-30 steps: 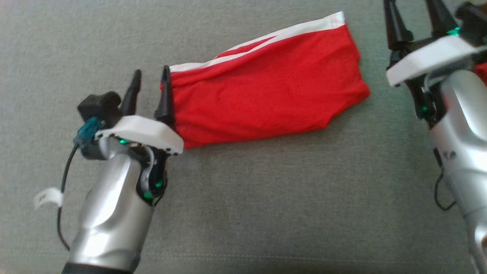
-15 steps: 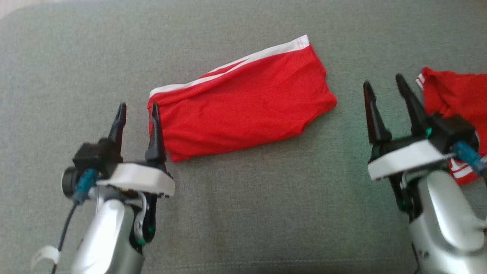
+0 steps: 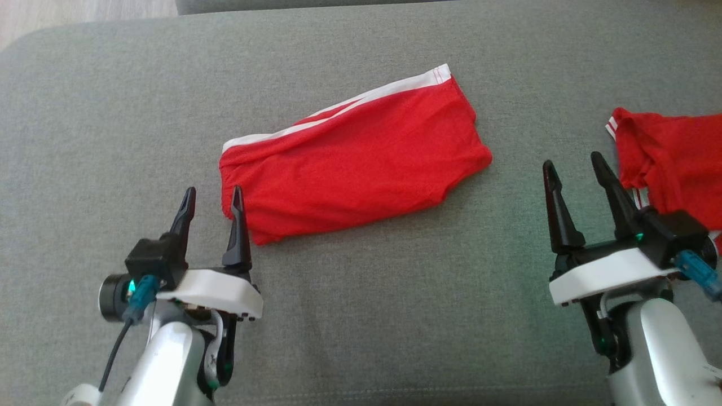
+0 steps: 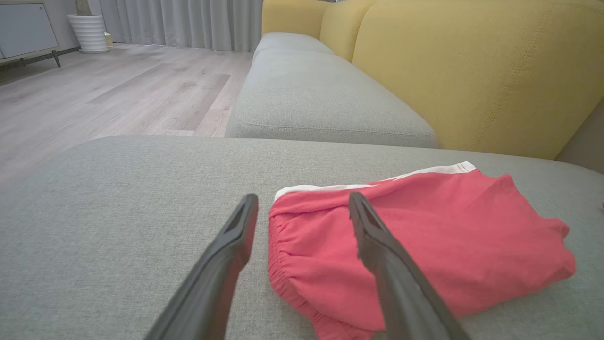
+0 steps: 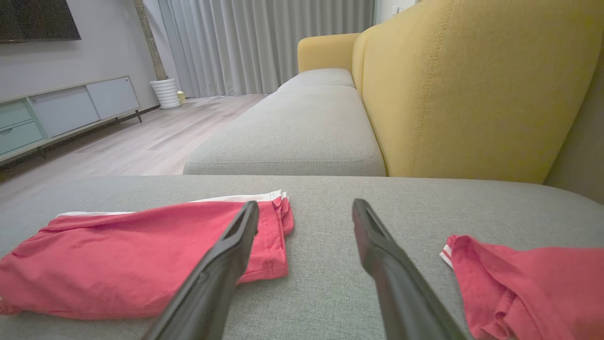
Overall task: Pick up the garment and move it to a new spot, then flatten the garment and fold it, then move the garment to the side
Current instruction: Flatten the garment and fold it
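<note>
Head view: red garment (image 3: pixel 355 163) stretches up-right from beside the wide-open left hand (image 3: pixel 214 192); the right hand (image 3: pixel 572 160), equally wide, sits farther off.

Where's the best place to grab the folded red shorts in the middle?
Probably the gathered waistband end of the folded red shorts, coming from the robot's left, low along the cushion. That edge looks thick and stacked, so one pinch may catch all the layers, and the open left gripper sits right beside it.
</note>
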Motion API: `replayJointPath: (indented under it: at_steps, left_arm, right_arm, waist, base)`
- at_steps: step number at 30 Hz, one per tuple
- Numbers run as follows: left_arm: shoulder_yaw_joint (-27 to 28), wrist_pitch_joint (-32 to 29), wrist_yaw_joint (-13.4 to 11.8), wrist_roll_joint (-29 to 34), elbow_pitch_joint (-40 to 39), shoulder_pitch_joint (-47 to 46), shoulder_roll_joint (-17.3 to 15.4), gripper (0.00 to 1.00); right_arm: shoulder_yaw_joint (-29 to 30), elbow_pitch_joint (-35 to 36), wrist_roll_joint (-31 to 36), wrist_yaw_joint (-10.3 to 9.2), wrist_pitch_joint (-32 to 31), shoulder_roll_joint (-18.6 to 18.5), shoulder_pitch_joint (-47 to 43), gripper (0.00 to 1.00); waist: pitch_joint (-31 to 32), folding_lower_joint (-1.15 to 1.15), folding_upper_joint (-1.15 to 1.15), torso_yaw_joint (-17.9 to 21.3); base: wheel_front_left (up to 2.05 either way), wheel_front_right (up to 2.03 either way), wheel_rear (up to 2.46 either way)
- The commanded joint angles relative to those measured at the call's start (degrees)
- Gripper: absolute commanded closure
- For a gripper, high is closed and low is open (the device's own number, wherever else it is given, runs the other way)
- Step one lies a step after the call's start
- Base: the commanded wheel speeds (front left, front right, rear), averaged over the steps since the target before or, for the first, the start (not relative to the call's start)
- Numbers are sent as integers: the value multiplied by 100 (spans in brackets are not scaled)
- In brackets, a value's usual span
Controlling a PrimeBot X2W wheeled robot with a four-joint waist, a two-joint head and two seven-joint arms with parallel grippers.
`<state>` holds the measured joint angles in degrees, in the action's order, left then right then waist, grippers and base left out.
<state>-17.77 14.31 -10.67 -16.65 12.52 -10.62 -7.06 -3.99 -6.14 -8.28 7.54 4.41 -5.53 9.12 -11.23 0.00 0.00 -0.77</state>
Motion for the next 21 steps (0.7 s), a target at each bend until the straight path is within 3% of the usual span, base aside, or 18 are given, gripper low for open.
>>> replayJointPath:
  at_steps: [1, 14, 21]
  left_arm:
    - [178, 68, -38, 45, -163, -156, -126, 0]
    - [189, 69, -56, 38, -186, -291, -95, 0]
    - [96, 69, 6, 89, -227, -600, 4, 0]
  right_arm:
    - [-74, 247, 72, -5, -44, 37, 30, 0]
    - [-35, 114, 127, -5, -156, 32, 257, 0]
    - [-237, -819, 195, -5, -316, -171, 1289, 0]
  waist:
    - [-11, 0, 0, -7]
    - [-143, 0, 0, -121]
    - [-512, 0, 0, -362]
  base:
    - [0, 0, 0]
    - [0, 0, 0]
    - [0, 0, 0]
